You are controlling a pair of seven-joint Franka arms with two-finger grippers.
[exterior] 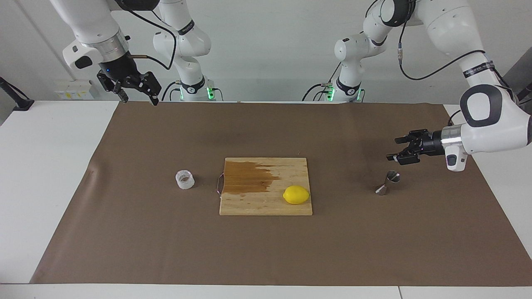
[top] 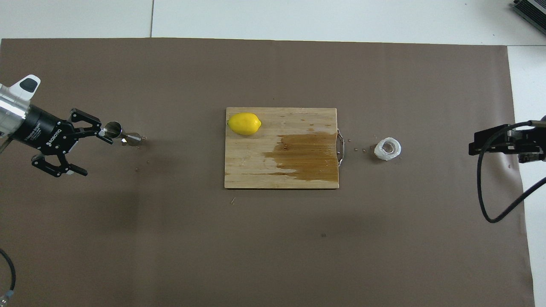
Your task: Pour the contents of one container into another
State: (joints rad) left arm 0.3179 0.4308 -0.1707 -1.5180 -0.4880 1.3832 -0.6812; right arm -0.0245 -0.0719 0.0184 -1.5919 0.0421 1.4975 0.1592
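Nothing has been poured yet. The right gripper (exterior: 136, 92) is held high over the worktop's (exterior: 50, 166) edge by its base, jaws wide and empty. The cup (exterior: 184, 180) stands untouched beside the board (exterior: 266, 203) (lemon (exterior: 296, 194) on it). The jigger (exterior: 388, 182) stands upright — the left gripper (exterior: 398, 149) hangs just above, jaws spread, holding nothing. Grasping and pouring remain.
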